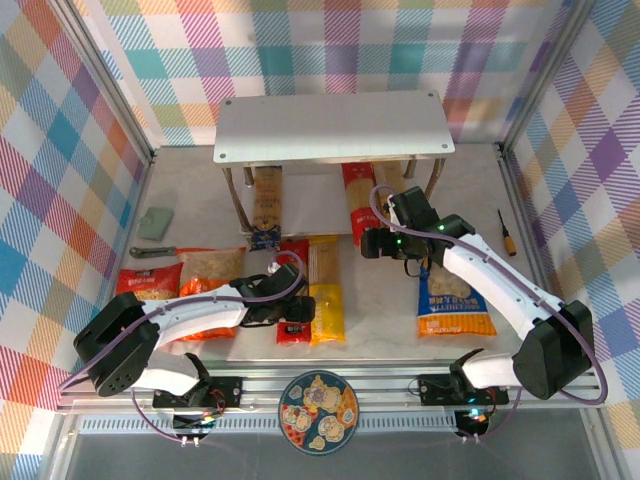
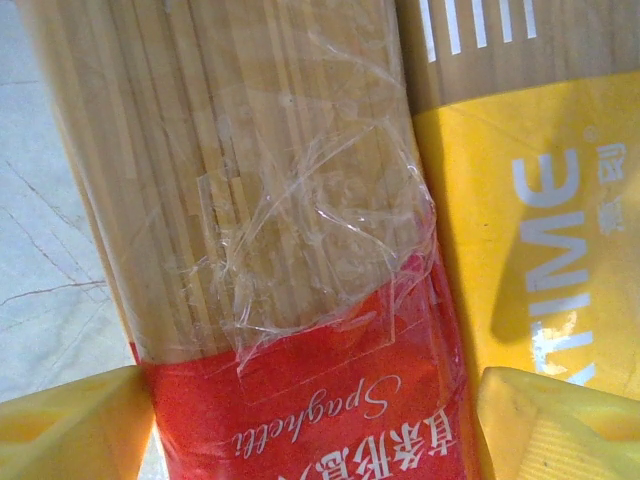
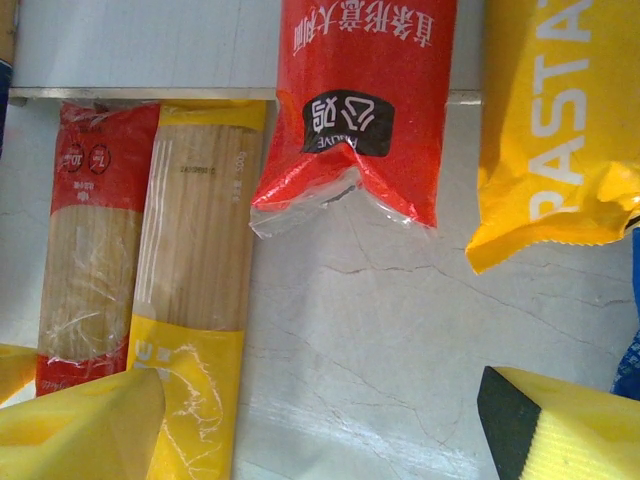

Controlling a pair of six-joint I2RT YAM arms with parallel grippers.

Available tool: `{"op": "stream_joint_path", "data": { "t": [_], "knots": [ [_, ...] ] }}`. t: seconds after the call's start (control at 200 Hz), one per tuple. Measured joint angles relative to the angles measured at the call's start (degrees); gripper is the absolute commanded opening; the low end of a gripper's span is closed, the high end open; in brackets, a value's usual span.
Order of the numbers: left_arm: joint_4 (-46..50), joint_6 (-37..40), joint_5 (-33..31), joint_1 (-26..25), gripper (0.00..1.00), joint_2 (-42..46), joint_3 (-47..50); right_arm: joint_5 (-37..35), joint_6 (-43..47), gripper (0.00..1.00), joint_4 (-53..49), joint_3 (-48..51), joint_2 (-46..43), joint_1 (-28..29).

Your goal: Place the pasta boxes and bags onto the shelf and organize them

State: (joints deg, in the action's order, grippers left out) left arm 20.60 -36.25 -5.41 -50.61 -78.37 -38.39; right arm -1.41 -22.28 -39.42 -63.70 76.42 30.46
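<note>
While the shelf showed a bare grey top board, the job looked at best part-done. The tan-brown pack, the far red pack and the far yellow pack lay on the shelf's lower board with their near ends sticking out over its front edge. The near red pack and the near yellow pack lay side by side, touching, before the shelf. The left gripper stood spread astride the near red pack, not visibly pinching it. The right gripper hung released over bare table, grasping nothing. The red bag and orange bag lay at the left and the blue bag under the right arm, all unplaced. A screwdriver, a grey pad and a patterned plate lay clear of the work. The thin shelf legs seemed the likeliest hindrance.
</note>
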Motion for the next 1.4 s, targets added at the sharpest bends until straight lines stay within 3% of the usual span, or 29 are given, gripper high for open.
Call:
{"op": "stream_joint_path", "data": {
  "t": [0.715, 1.045, 1.19, 1.4],
  "knots": [
    [2.0, -0.3, 0.3, 0.0, 0.85, -4.2, -1.5, 0.0, -0.1, 0.84, 0.0, 2.2, -1.0, 0.0],
    [5.2, -0.6, -1.4, -0.5, 0.80, -6.5, -3.7, 0.0, -0.2, 0.84, 0.0, 2.2, -1.1, 0.0],
    [6.3, -1.3, -2.4, -0.7, 0.72, -6.6, -3.9, 0.0, -0.5, 0.83, 0.0, 2.2, -1.1, 0.0],
    [9.4, -1.9, -5.6, -0.7, 0.80, -6.0, -3.9, 0.0, -0.9, 0.84, 0.0, 2.2, -1.1, 0.0]
  ]
}}
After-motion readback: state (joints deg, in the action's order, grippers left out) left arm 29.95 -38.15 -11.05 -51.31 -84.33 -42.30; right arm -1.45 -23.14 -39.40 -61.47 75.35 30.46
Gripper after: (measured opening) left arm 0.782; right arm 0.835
